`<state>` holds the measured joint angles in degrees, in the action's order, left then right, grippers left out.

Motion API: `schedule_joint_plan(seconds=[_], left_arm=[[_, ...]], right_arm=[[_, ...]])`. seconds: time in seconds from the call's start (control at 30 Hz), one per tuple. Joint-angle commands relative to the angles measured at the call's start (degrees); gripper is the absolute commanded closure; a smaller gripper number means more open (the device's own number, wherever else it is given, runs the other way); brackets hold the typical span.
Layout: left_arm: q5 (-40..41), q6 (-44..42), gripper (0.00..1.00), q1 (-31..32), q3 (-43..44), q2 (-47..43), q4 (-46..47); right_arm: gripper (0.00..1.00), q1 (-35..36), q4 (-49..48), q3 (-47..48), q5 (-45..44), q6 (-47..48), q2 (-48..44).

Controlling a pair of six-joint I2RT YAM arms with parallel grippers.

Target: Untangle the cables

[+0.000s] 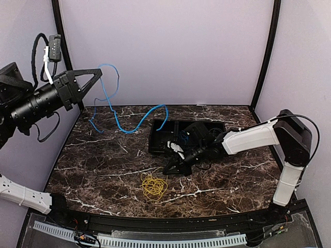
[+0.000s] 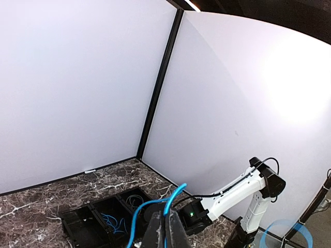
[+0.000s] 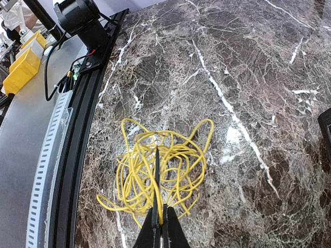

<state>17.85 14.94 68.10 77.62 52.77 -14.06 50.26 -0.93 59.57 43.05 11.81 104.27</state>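
Yellow cable (image 3: 178,163): one loose, tangled coil, flat on the marble table (image 1: 103,165), near the front edge, about midway between the two arm bases. No clear long axis; loops spread fairly evenly, with a few strands arching out on the far side.

Blue cable (image 1: 129,129): one long wavy run, hanging in the air from the left gripper. More blue loops inside a tray compartment in the left wrist view; same cable or a second, cannot tell. Black cable: not made out with certainty against the tray's dark walls.

Right gripper (image 3: 156,155): fingers pressed together, tips down over the middle of the yellow coil. Strand pinched between them or not: cannot tell. From above, just beside the coil, with the coil toward the near edge and slightly left of the tips.

Left gripper (image 1: 98,72): clamped on the blue cable, raised high at the left, well apart from the yellow coil.

Judged nearer arm for the yellow coil: right. Likely next demand: a straight lift to test for a caught strand.

Count: two grippers, one tray, one yellow coil, one blue run.
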Motion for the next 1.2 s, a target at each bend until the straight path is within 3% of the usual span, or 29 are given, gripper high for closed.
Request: schedule_joint_plan(seconds=[0.0,0.07,0.27,0.43,0.77,0.9,1.07,1.17], left_arm=[[2.0,-2.3,1.00,0.2,1.6,0.4,-4.0],[2.7,-2.8,1.00,0.2,2.2,0.0,-4.2],[5.2,-3.1,1.00,0.2,1.4,0.1,-4.6],[8.7,-1.4,1.00,0.2,0.6,1.4,-7.3],[11.4,0.8,1.00,-0.8,-1.6,5.3,-8.8],[8.2,1.9,0.99,-3.5,-0.5,8.4,-10.3],[1.8,2.8,0.99,-8.7,1.0,12.7,-11.3],[-2.3,2.8,0.99,-11.7,1.0,15.3,-10.2]], right_arm=[[0.98,0.4,0.7,-0.5,1.2,1.3,0.5],[0.97,0.4,1.4,-0.9,1.1,1.9,0.3],[0.60,0.2,10.9,1.5,1.1,7.9,-3.9],[0.46,-0.4,16.5,2.0,-4.1,10.1,-11.2],[0.40,-10.2,25.3,1.0,-4.5,11.3,-24.9],[0.39,-16.8,22.8,-4.2,-3.3,10.2,-32.5],[0.26,-26.9,15.0,-14.3,-1.2,5.6,-42.5],[0.24,-30.5,13.7,-17.7,0.0,6.3,-45.6]])
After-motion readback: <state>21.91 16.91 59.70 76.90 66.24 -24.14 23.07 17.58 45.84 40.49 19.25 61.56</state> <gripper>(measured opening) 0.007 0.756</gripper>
